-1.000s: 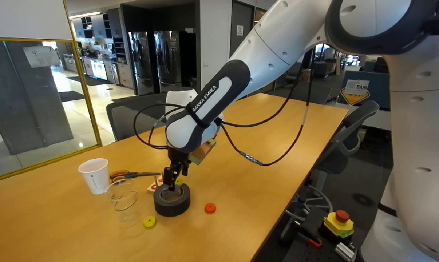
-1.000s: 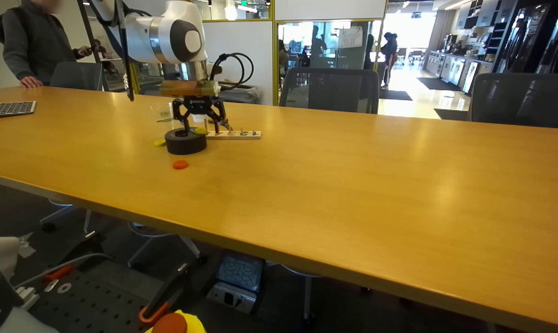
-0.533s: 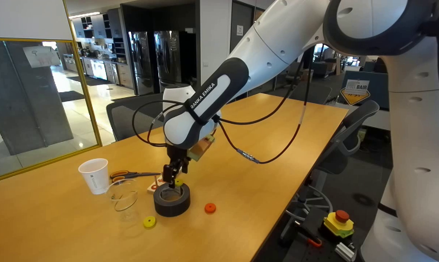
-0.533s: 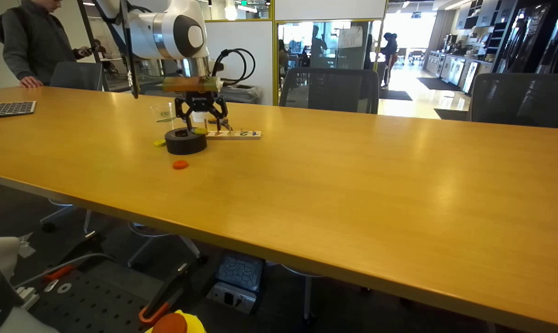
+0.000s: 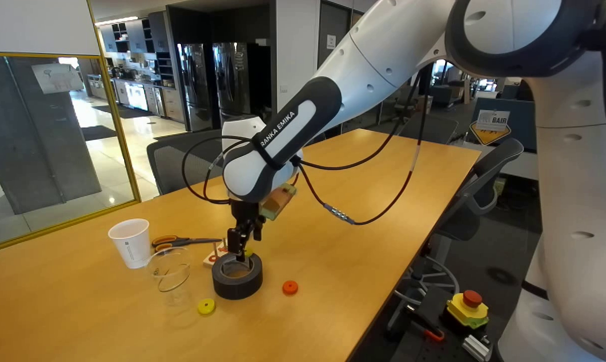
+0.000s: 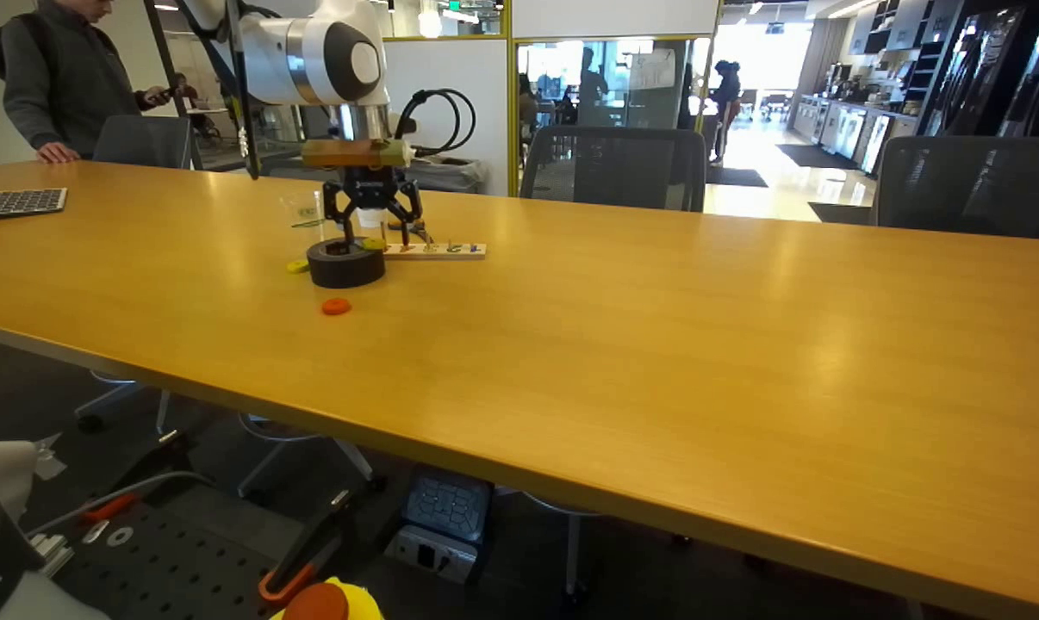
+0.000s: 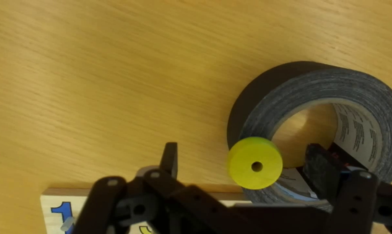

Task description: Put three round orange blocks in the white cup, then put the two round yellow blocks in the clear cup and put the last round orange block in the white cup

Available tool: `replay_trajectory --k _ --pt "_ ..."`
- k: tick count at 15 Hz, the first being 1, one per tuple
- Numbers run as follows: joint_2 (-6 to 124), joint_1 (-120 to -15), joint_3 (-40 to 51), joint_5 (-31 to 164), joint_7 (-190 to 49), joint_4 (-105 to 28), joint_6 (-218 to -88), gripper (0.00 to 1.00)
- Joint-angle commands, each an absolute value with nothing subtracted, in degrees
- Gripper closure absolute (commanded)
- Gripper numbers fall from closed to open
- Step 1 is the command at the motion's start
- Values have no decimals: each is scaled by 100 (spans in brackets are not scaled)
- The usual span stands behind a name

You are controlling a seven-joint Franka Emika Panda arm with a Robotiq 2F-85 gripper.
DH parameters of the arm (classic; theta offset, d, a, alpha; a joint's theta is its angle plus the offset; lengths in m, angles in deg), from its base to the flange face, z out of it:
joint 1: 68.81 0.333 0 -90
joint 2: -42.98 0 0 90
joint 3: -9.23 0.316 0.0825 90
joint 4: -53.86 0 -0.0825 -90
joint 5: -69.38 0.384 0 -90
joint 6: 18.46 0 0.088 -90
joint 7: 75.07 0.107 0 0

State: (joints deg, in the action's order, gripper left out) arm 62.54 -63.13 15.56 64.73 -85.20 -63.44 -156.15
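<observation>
Tabletop: white cup, depths unseen, near clear cup

1. Clear cup: see-through, upright on the table.
2. White cup: opaque, upright; in an exterior view, at ten o'clock from the clear cup.
3. Lower yellow block: round, centre hole, flat on the table, at four o'clock from the clear cup.
4. Upper yellow block: alike, lying on the rim of the tape roll, at eight o'clock in the wrist view.
5. Orange block: round, lying flat, at three o'clock from the clear cup.
</observation>
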Motion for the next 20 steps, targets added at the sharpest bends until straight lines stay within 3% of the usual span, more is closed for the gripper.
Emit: replay_trajectory --k 1,6,7,8,15,20 --pt "6374 -6390 1644 6643 -8732 -6156 -15533 0" --pt "6459 -6388 1657 6704 -8784 -6115 -15557 0" --pt "6461 -6391 1660 6707 -8797 -6109 -15577 25" --pt "6462 -6386 1655 6694 -8790 -6101 -15583 27" --pt "6423 -6374 1633 6655 -8759 -6072 -15596 80" --pt "6237 -6321 1609 6559 -8673 -6077 -15582 83"
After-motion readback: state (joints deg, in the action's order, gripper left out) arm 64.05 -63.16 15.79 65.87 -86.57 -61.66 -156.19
